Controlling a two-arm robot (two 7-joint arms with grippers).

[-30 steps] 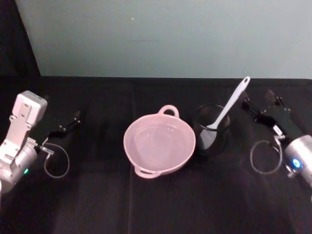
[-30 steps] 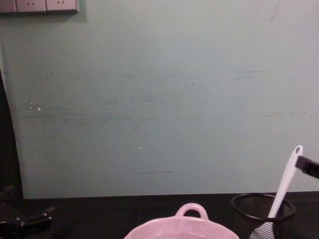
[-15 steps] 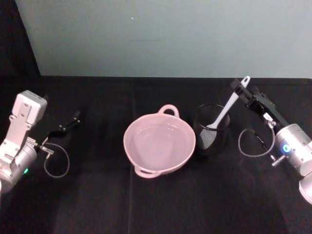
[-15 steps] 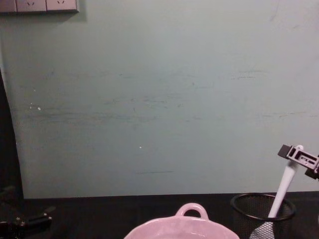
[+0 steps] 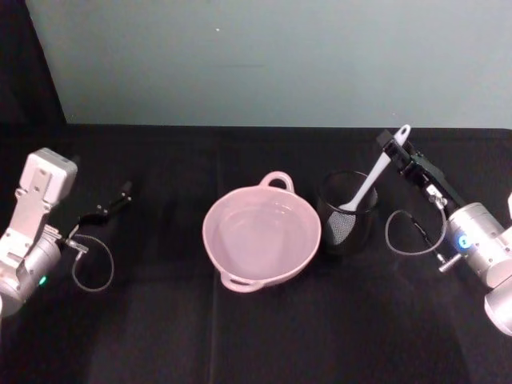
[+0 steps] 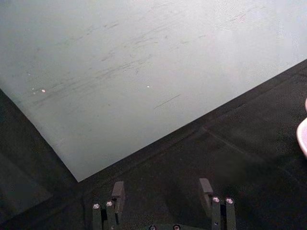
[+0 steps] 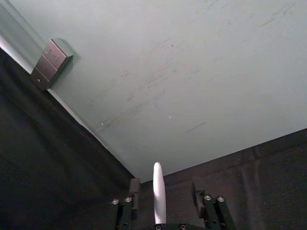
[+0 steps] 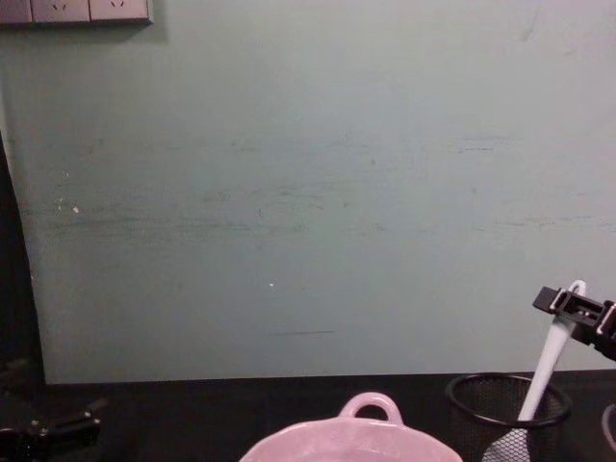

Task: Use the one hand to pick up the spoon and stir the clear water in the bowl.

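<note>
Between the parted jaws of the right gripper (image 7: 164, 188): upper handle of the spoon (image 5: 370, 180), a gap on either side, nothing clamped yet. Stood well off a second ago; has since slid in to straddle it. Leaves closing and lifting as the likely next step. White, slim, leaning, with the blade sunk below the gripper in a black mesh cup (image 5: 346, 228). Just past that cup, the pink bowl (image 5: 210, 232). Far across, left gripper (image 6: 161, 190) parked, spread, empty.
</note>
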